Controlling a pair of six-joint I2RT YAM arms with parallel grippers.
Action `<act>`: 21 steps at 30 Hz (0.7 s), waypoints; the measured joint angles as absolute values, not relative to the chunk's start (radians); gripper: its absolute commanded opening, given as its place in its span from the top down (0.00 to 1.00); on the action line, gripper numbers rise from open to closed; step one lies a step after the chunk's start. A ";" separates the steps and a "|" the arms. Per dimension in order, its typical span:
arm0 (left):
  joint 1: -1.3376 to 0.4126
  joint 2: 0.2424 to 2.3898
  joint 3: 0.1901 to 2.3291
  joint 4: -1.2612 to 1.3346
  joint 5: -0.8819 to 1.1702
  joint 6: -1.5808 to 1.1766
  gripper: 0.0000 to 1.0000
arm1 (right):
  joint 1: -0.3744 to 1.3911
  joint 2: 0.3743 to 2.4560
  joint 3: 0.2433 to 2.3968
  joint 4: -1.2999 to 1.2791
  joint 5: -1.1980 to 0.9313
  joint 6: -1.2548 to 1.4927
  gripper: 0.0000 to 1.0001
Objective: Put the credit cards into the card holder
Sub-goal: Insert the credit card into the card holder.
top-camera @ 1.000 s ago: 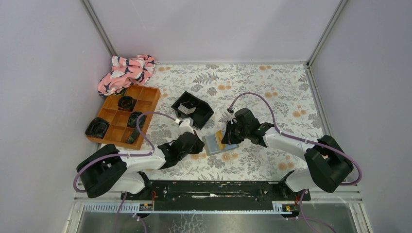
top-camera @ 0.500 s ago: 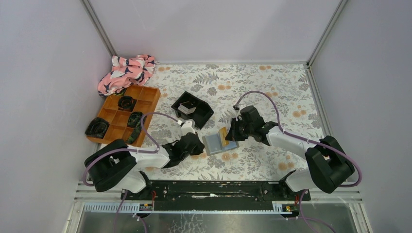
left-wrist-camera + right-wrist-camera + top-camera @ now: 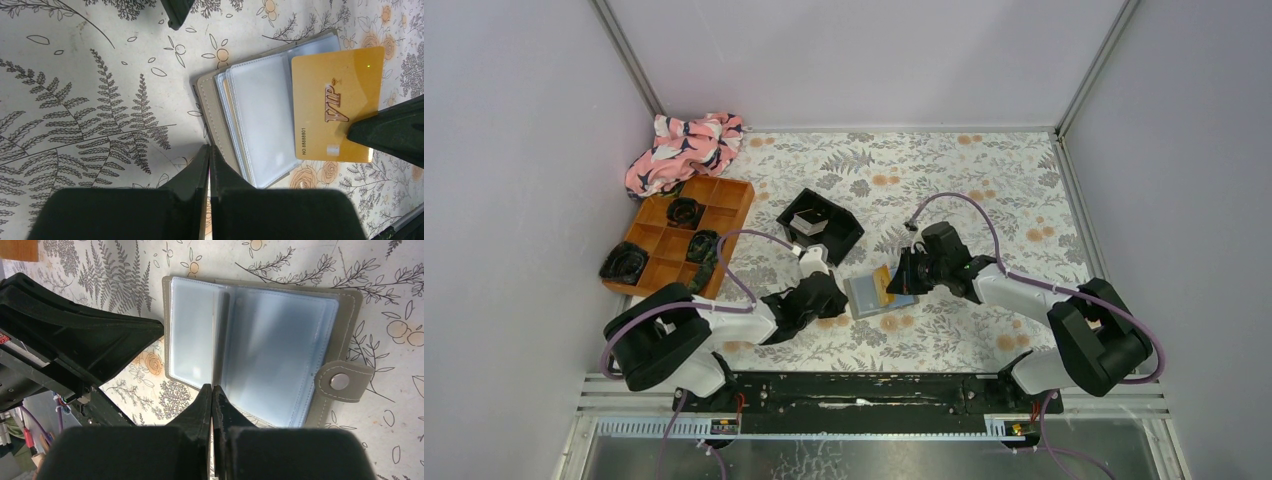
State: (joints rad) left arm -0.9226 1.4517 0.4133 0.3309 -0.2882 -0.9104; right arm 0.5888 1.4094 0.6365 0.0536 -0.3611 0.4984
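right gripper [image 3: 211, 390] pinches gold card [image 3: 337, 100] over open card holder [image 3: 260, 120]

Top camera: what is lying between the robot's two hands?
The open card holder lies between the left hand and the right hand, which holds a gold card over it. The top view shows this.

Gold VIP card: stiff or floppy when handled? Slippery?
Likely stiff: the gold card shows flat with straight edges and no sag. Probably slick: its face is glossy, with a small glare spot. It looks thin and likely light, so it could shift in a pinch.
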 measured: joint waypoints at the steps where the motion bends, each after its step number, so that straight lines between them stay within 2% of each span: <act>1: -0.923 1.454 0.415 0.334 -0.288 -0.910 0.96 | 0.588 1.411 0.634 0.058 -0.362 0.499 1.00; 21: -0.923 1.464 0.419 0.343 -0.288 -0.910 0.97 | 0.552 1.430 0.552 0.172 -0.396 0.548 1.00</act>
State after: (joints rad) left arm -0.9226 1.4639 0.4187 0.3428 -0.2882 -0.9104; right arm 0.5518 1.4300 0.5522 0.1719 -0.3958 0.5476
